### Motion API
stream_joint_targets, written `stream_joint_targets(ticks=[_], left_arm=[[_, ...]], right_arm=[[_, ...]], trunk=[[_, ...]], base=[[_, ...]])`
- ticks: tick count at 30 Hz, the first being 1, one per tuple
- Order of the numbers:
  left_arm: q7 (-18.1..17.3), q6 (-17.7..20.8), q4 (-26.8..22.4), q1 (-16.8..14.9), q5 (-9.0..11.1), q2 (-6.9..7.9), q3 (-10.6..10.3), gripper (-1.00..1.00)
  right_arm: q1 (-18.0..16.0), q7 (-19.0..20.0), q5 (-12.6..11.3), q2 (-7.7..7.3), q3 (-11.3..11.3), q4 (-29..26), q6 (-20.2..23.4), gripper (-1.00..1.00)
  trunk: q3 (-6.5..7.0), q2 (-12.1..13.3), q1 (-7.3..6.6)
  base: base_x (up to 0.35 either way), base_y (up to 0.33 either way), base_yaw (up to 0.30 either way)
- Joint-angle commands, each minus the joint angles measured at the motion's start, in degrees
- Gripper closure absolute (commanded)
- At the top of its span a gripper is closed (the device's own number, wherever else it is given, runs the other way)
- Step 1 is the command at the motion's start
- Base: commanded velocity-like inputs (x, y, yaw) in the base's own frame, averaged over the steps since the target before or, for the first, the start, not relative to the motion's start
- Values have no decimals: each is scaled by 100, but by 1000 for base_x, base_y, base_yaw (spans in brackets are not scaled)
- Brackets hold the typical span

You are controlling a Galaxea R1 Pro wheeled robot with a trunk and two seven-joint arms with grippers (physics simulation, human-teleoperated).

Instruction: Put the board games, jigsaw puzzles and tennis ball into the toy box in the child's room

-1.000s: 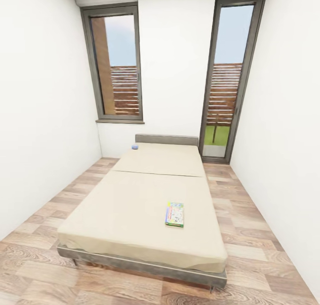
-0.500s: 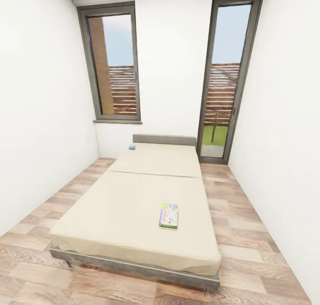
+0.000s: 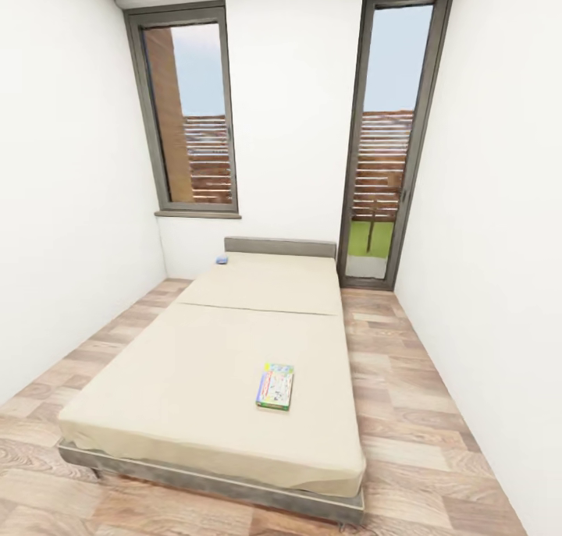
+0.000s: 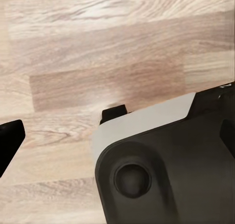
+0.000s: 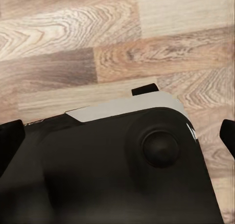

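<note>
Bed (image 3: 234, 349) pickup not started: green board game (image 3: 275, 386) near right, small blue one (image 3: 222, 260) far left by headboard. Gripper state on both arms: can't tell.

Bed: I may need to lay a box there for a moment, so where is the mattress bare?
Most of the bed is bare: the whole stretch from the green game up to the headboard. The blue game takes only the far corner under the window. Nothing looks crowded.
</note>
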Motion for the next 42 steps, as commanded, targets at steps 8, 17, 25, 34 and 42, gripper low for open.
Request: stream_joint_targets(ticks=[8, 17, 25, 34, 42], left_arm=[[7, -18, 0, -2, -58, 2, -7, -100], [4, -18, 0, -2, -58, 7, -9, -100], [5, -18, 0, -2, -58, 8, -10, -100], [5, -23, 0, -2, -58, 9, -10, -100], [-1, -20, 0, -2, -58, 9, -10, -100]], right_arm=[[2, 0, -7, 3, -43, -8, -10, -100], [2, 0, -19, 3, -42, -8, -14, -100], [2, 0, -28, 3, -42, -8, -19, -100], [2, 0, -29, 9, -53, -8, -12, -100], [2, -7, -35, 12, -62, -8, -10, -100]], trunk=[[-5, -3, 1], [-5, -3, 1], [-5, -3, 1], [-5, -3, 1], [-5, -3, 1]], base=[[20, -166, 0], [2, -147, 0], [0, -180, 0], [0, -50, 0], [0, -45, 0]])
